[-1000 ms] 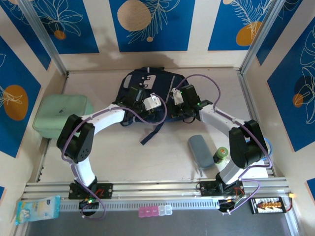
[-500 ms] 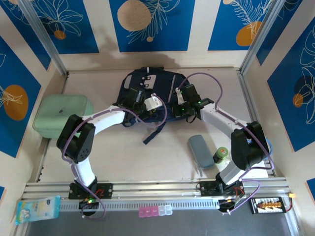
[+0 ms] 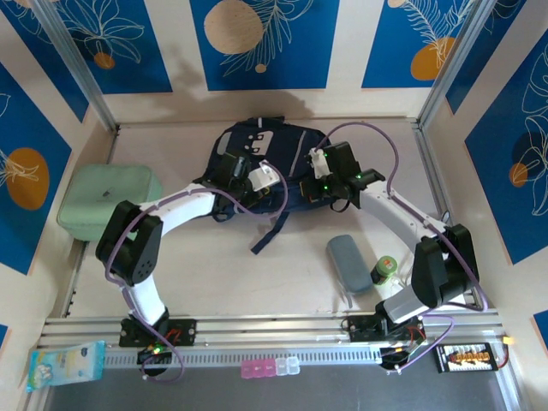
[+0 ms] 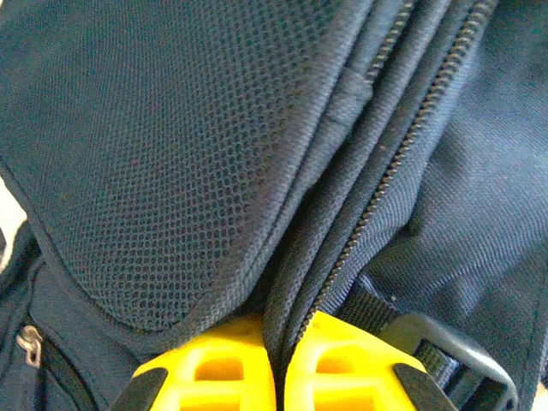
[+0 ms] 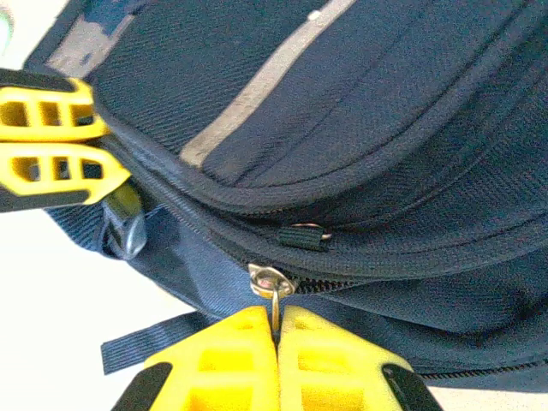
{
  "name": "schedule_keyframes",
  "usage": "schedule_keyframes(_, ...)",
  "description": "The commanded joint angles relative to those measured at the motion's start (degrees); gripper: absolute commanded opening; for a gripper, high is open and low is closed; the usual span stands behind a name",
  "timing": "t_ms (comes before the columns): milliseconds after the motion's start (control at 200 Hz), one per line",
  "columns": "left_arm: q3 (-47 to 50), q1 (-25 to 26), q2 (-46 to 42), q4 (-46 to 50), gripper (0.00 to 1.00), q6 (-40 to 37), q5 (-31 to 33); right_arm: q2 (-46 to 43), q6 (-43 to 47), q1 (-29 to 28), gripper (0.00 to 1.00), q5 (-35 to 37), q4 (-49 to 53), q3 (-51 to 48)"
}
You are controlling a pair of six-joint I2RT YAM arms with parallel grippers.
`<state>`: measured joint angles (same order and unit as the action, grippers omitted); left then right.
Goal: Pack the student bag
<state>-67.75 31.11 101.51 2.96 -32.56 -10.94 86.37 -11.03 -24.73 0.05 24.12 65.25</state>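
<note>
Navy woven fabric is seen across the student bag, which is laid flat by the middle of the far edge of the worktop, one black strap being trailed toward the near edge. White tag patches are seen on its front pocket. A panel of open honeycomb mesh with a rounded, bound edge is shown by the left wrist view, beside it a coarser plain weave and a line of coiled zip teeth. A dark plastic buckle is cut off at the lower right of that view.

The left gripper is closed, and a fold of the bag's fabric at the zip seam is pinched between its yellow ribbed fingers. The right gripper is likewise closed, with the thin metal zip pull clamped upright between its fingertips; the slider body is partly hidden under the seam's lip. A flat grey trim line is seen running across the twill above.

A mint-green rounded case is set at the worktop's left edge, well apart from the bag. A grey-blue oblong pouch is laid toward the near right corner, a small green-lidded jar just beside it, whose label cannot be read
</note>
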Motion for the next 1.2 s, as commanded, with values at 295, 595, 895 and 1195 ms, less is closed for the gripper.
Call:
schedule_keyframes(295,-4.50,-2.34,1.64,3.81,0.00,9.96,2.05,4.05,-6.89,-2.31,0.00,8.16,2.21,2.15)
schedule_keyframes(595,-3.80,-3.70,0.23,5.81,0.00,8.03,4.18,1.56,-6.37,3.99,0.00,14.79,5.17,0.92)
schedule_keyframes(895,-2.61,-4.45,-1.95,3.93,0.48,16.03,-0.07,5.65,-4.49,-1.47,0.00,-1.86,8.99,11.44)
schedule_keyframes(1195,3.86,-7.31,-13.24,8.40,0.68,49.68,8.99,14.24,-9.71,-9.58,0.00,-8.91,5.48,18.17)
